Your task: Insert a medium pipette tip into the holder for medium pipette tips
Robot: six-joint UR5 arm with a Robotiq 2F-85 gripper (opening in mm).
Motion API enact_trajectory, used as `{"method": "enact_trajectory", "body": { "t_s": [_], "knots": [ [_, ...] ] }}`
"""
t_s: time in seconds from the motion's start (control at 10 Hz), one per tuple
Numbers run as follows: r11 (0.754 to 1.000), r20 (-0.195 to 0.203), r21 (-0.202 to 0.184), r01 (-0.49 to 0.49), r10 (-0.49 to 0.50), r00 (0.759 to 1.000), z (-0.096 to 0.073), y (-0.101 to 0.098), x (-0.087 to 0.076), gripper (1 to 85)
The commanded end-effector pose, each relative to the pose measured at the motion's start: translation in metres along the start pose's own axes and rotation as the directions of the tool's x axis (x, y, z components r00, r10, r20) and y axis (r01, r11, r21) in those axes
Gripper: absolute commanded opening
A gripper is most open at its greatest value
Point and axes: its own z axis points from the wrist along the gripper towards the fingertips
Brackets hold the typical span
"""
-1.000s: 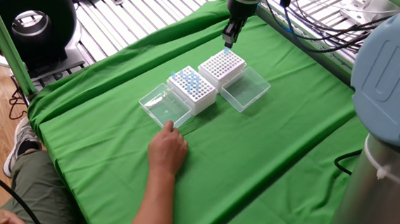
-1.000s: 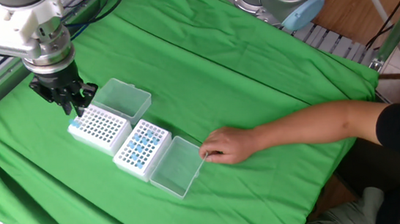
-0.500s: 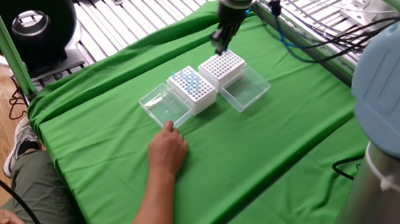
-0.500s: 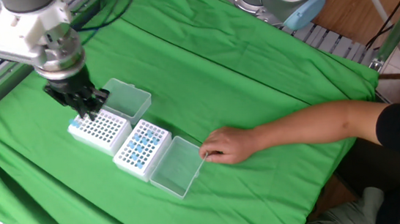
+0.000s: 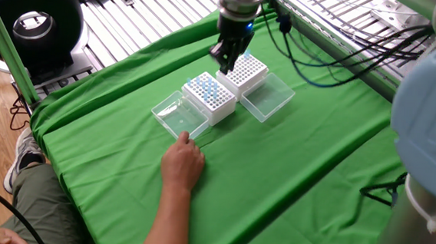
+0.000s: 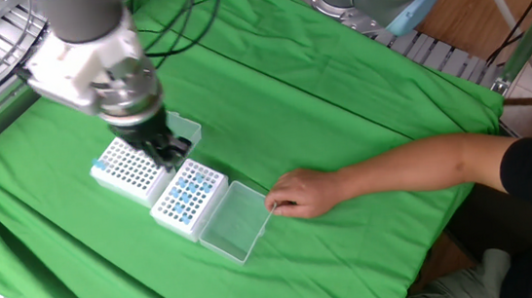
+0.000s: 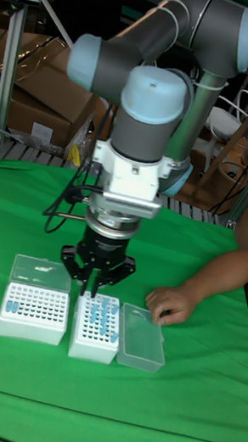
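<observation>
— On the green cloth (image 5: pixel 128 93), one fixed view: what stands there?
— Item: holder (image 5: pixel 244 72), a white rack of holes. Item: tip box (image 5: pixel 210 97), touching it, stocked with blue tips. A clear lid (image 5: pixel 180 113) lies open beside each. Gripper (image 5: pixel 226 61) hangs over the seam between the two racks. A person's hand (image 5: pixel 182 162) rests near the tip box's lid.

— And the medium pipette tip (image 5: pixel 247 55)?
— At the holder's far edge. Only its blue top shows.

— The other fixed view?
— Same tip (image 6: pixel 99 166) in a corner hole of the holder (image 6: pixel 131 170), apart from the gripper (image 6: pixel 167 154), which is blurred above the tip box (image 6: pixel 189 195).

— Tall fixed view?
— Tip (image 7: pixel 11 307) seated upright in the holder (image 7: pixel 33 312), long axis vertical. Gripper (image 7: pixel 94 285) points straight down over the tip box (image 7: pixel 97 327), fingers (image 7: pixel 122 270) mostly closed. Hand (image 7: pixel 169 302) beside the lid (image 7: pixel 141 336).
</observation>
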Motion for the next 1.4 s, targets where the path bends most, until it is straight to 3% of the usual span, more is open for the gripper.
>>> {"method": "enact_trajectory", "body": {
  "t_s": [0.0,0.7,1.3],
  "knots": [
    [0.996,-0.025,-0.006,-0.088,0.088,0.996,0.006,0.031,0.018,23.0],
    [0.996,-0.012,0.002,-0.091,0.091,0.996,0.019,0.042,0.027,25.3],
    [0.997,0.015,0.005,-0.08,0.08,0.997,0.031,0.038,0.023,25.7]
  ]
}}
